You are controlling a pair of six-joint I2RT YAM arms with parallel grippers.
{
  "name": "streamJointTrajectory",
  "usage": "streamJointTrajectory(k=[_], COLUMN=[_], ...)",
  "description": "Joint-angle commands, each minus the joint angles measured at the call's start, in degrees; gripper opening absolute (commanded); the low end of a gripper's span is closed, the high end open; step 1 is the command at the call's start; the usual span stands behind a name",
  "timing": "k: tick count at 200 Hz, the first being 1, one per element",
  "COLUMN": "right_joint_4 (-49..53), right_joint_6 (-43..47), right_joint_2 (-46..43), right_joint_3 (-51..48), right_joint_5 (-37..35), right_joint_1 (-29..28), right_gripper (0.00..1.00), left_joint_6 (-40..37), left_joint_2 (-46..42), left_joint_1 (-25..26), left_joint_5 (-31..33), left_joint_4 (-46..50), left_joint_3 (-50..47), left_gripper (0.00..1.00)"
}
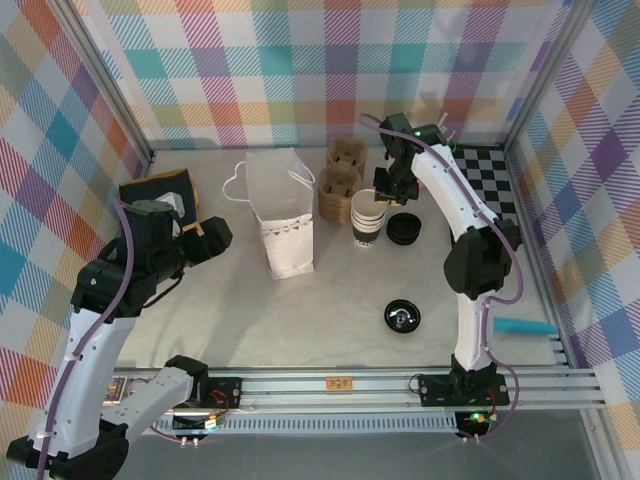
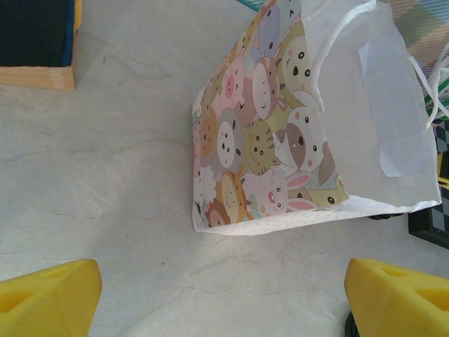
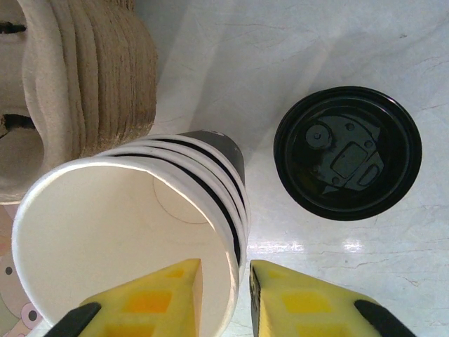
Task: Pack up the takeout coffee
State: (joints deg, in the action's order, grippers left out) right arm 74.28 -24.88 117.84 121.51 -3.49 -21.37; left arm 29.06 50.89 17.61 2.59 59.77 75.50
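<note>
a: so where's the coffee (image 1: 403,229) at?

b: i don't see a lidded one, just a low stack of black lids right of the cups (image 1: 367,218). there's a small gap between them. the cups sit between it and the bag (image 1: 283,235), so it isn't in the bag, and nothing is touching it.

a: and the right gripper (image 3: 224,281)?

b: it's down on the cups, not the lids. one finger is inside the top cup and the other is outside, with the cup wall between them. the jaws are pulled in narrow, but i honestly can't tell if they're pinching that wall or just sitting astride it.

a: left one?

b: the left gripper (image 2: 224,295) is spread wide with nothing between the fingers, hanging over bare table on the left side of the bag. the bag stands open, with cartoon animals on its side.

a: anything else around?

b: brown pulp trays (image 1: 340,170) stacked right behind the cups, and a loose lid (image 1: 402,317) lying nearer the arm bases, well apart from the stack of lids.
</note>
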Motion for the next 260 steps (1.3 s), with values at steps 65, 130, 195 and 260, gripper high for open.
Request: streamJointTrajectory(k=[65,130,195,260], right_joint_4=[0.08,-0.17,1.77,3.39], right_joint_6=[-1.12,-1.13,-1.13,-0.61], right_joint_2=[1.93,1.17,0.20,-1.58], right_joint_3=[-0.05,0.04,3.27,5.80], right_joint_5=[0.10,0.44,0.93,0.85], right_joint_1=[-0.38,-0.35,-0.34,-0.30], right_gripper=[0.29,0.14,0.06,0.04], left_joint_6=[-0.85,-1.05,-2.41,-3.21], left_joint_2=[-0.06,0.26,1.22,1.97], left_joint_1=[0.50,0.53,0.50,0.50], left_joint_5=[0.16,0.23,0.44,-0.13], left_joint_4=[-0.86,-0.91,-0.91,-0.88], left_joint_3=[0.06,0.57,3.12,4.73], left_gripper=[0.89,0.89,0.89,0.89])
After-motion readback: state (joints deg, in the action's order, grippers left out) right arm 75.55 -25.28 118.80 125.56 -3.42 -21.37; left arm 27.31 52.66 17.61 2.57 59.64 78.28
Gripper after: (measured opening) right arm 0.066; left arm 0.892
